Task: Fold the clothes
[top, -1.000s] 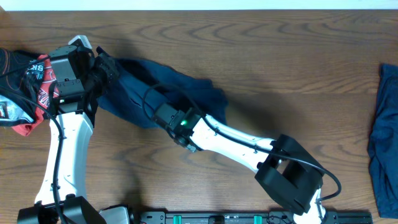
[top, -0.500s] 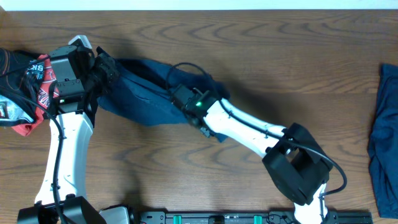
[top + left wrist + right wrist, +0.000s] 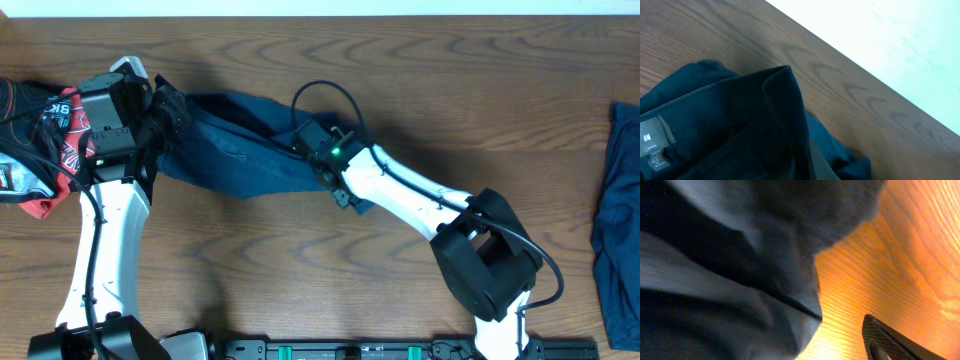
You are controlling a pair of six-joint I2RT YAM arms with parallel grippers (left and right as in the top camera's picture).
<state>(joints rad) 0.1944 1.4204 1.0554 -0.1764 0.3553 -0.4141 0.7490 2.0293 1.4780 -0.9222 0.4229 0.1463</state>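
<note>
Folding looks barely begun: the dark blue trousers lie rumpled upper left of centre on the table, strung between your left gripper and right gripper, with no clean fold made. The left gripper pinches the trousers while the right gapes. The waistband label shows; another blue garment waits at the right edge.
</note>
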